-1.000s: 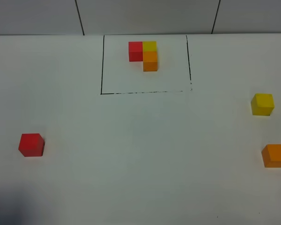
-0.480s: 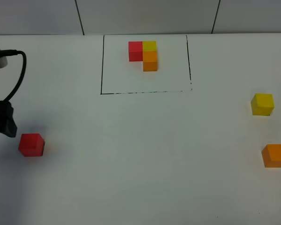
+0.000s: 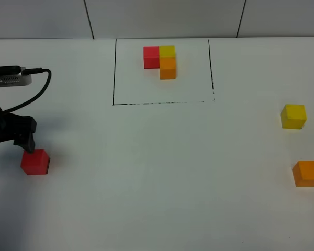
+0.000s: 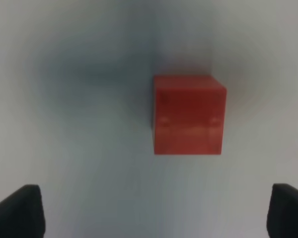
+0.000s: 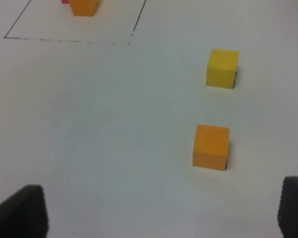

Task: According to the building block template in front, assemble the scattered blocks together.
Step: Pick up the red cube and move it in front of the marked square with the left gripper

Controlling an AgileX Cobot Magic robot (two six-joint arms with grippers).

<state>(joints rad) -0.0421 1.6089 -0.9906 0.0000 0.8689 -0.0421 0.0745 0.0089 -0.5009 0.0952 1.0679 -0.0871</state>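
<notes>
Left wrist: left gripper (image 4: 154,214) wide open, empty, red cube (image 4: 188,115) just ahead.
Template's (image 3: 166,61) orange leg points to the near side; right gripper (image 5: 164,215) also open, empty.

**Block Positions**

The template (image 3: 163,61) is an L-shaped cluster of red, yellow and orange cubes. It sits at the far centre, inside a black outline (image 3: 114,73). Three loose cubes lie flat and unassembled. The red cube (image 3: 35,161) lies at the left. The yellow cube (image 3: 293,116) and the orange cube (image 3: 307,173) lie near each other at the right.
</notes>
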